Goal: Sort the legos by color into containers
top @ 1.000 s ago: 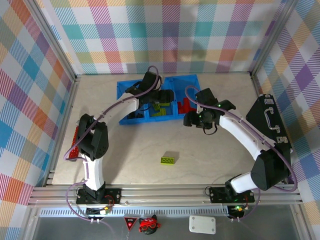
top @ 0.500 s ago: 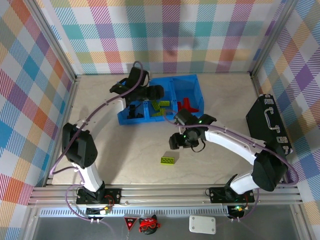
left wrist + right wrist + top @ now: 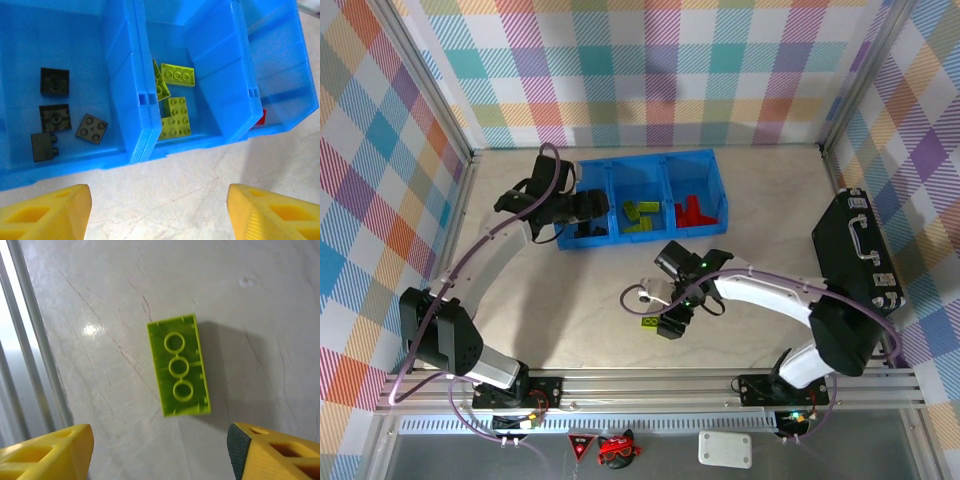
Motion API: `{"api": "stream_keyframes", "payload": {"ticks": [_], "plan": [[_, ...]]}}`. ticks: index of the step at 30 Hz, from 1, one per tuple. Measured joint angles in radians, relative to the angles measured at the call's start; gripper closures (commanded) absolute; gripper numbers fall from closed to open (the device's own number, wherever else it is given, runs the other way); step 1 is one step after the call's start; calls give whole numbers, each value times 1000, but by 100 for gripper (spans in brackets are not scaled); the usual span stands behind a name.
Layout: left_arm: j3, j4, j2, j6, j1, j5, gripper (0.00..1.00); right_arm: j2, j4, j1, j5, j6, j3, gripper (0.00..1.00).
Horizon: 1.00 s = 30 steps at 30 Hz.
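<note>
Loose lime green lego (image 3: 178,366) on bare table (image 3: 260,295), well short of the blue bin (image 3: 640,159), near the table's front edge. It lies flat, hollow side up, with three rings in a row down its length. In the right wrist view its long axis runs up the frame, top end leaning slightly left; a shadow falls on its right side. Right gripper (image 3: 159,435) hovers directly over it, yellow fingers (image 3: 45,455) wide apart, nothing between them, long sides of the brick facing the two fingers, no contact. From above, the right gripper (image 3: 672,322) covers only the right part of the brick, much of it showing at the gripper's left. Left gripper (image 3: 595,207) sits at the bin's left end, jaws also apart and empty. The left wrist view looks down on the bin wall (image 3: 125,75). Bin contents: black legos (image 3: 55,82) in the left compartment, lime ones (image 3: 177,75) in the middle, red ones (image 3: 695,212) in the right. Black case (image 3: 860,250) lies at the table's right edge.
</note>
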Motion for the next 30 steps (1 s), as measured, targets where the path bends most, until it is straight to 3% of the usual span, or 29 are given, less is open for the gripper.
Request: {"api": "stream_keyframes", "payload": {"ticks": [5,10,24,30], "plan": [[-21,-5,-37,3,5,-2,28,124,66,1,-24,-144,7,24],[-33,-5,-48,3,11,-3,28,197,139,11,-3,-201,5,27],[-41,-8,-50,3,12,-10,28,193,222,29,72,-234,-16,61],[-56,-31,-93,7,19,-37,28,174,222,30,54,-231,-17,64]]}}
